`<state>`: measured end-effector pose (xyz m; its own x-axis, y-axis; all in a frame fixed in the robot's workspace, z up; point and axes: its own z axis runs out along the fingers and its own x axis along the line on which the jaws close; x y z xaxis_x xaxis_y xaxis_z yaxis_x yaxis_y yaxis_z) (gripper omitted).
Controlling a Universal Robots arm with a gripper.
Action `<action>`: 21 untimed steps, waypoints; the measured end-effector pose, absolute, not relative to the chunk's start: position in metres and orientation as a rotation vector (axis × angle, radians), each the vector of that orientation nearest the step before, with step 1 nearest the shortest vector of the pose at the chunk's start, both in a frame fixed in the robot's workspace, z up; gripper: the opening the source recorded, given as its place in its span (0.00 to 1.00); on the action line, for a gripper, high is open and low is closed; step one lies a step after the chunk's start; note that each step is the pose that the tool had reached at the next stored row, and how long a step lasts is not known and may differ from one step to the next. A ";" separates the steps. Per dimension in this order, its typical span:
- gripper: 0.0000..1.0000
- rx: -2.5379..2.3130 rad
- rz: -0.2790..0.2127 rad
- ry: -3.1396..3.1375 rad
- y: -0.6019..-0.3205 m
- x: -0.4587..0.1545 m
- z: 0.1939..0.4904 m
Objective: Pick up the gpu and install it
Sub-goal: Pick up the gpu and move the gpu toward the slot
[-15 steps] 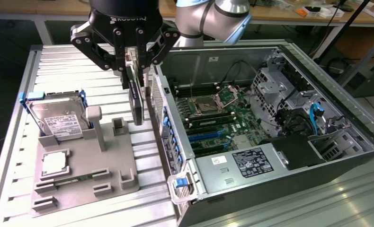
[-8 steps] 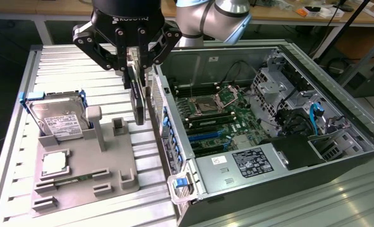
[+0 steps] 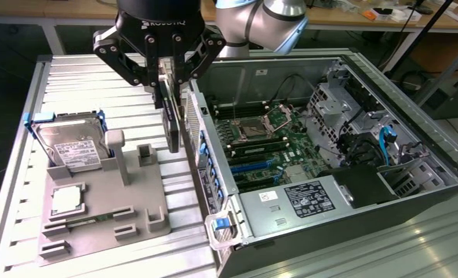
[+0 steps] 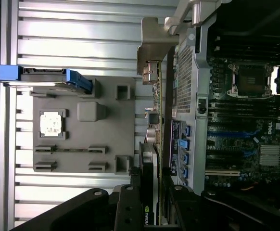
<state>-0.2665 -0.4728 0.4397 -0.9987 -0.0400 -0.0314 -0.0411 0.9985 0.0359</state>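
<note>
While the gripper [image 3: 167, 80] pinches one gpu [image 3: 170, 126] upright beside the case wall [image 3: 192, 123], one hard drive [image 3: 73, 145] and one processor [image 3: 66, 198] sit nearby.

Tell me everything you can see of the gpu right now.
The gpu is a thin, flat, dark-faced card, seen edge-on in the exterior view. It hangs upright, long side roughly level, clamped at its upper edge by the gripper. A silver metal bracket sits at the far end, and a small logo shows near the gripped edge. It is between the grey holder and the open case, close beside the case; only the gripper visibly touches it.
</note>
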 end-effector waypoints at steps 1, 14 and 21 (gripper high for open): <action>0.27 -0.063 0.057 3.110 -0.473 -0.265 0.440; 0.27 -0.063 0.057 3.110 -0.473 -0.258 0.440; 0.27 -0.063 0.057 3.110 -0.473 -0.254 0.440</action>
